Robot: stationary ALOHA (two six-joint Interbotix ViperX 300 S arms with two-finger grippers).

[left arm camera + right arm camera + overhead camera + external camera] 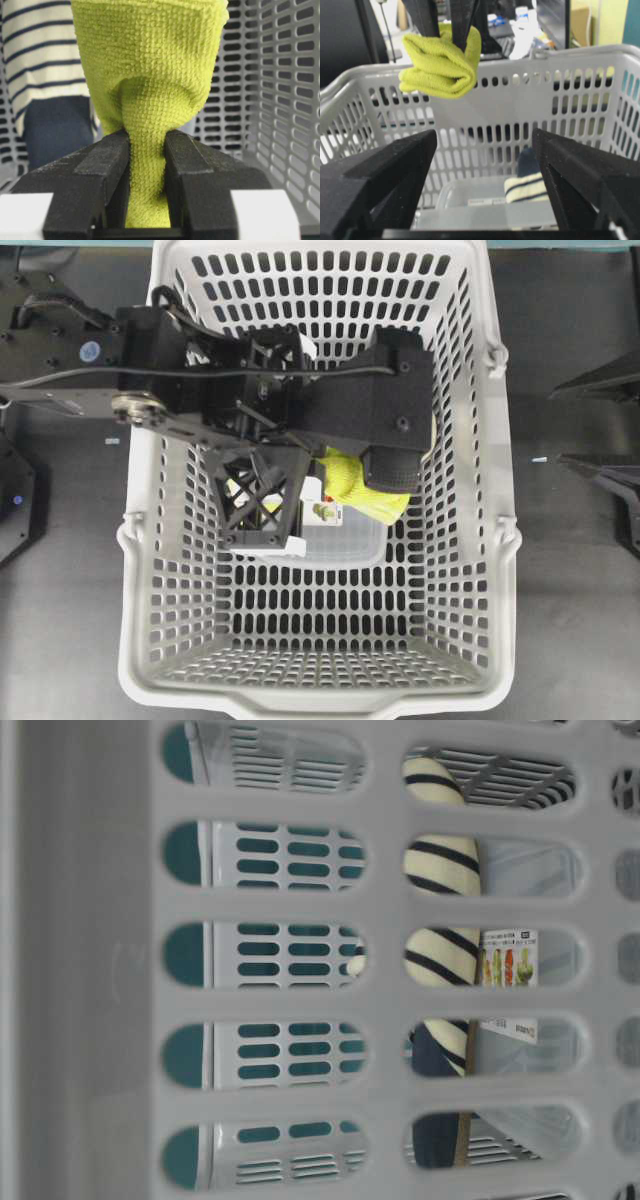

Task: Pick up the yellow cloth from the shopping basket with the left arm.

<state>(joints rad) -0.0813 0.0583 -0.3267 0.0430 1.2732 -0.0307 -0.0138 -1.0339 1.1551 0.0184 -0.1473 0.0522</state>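
Left claw [147, 165] clamped on yellow cloth [150, 75]; box label [508, 970] print illegible

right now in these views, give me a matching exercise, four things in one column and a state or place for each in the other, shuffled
Things:
1. yellow cloth
2. striped slipper
3. left gripper
4. right gripper

States or places:
A. jaws wide apart, holding nothing
B. hanging above the shopping basket rim
C. lying on the basket floor
D. clamped on fabric

Pairs: 1-B, 2-C, 3-D, 4-A
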